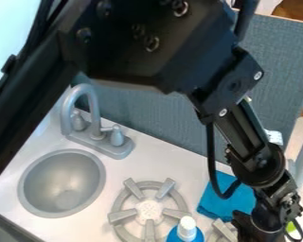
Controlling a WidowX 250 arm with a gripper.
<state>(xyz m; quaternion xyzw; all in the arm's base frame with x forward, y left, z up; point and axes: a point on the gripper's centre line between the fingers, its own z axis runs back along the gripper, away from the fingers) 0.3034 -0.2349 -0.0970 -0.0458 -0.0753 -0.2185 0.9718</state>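
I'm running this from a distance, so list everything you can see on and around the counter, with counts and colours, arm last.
Sink basin: one, grey, left on the counter
Faucet: one, grey with two knobs, behind the basin
Burners: two, grey; one at bottom centre, one partly seen to its right
Bottle: one, blue with white cap, bottom edge, over the first burner's near side in the picture
Cloth: one, teal blue, right of the first burner
Counter: one, whitish, under these
Panel: one, grey-blue, behind the counter
Unclear item: one, yellow-green, lower right
Gripper: one, black, lower right, by the cloth
Arm: one, black, from upper left
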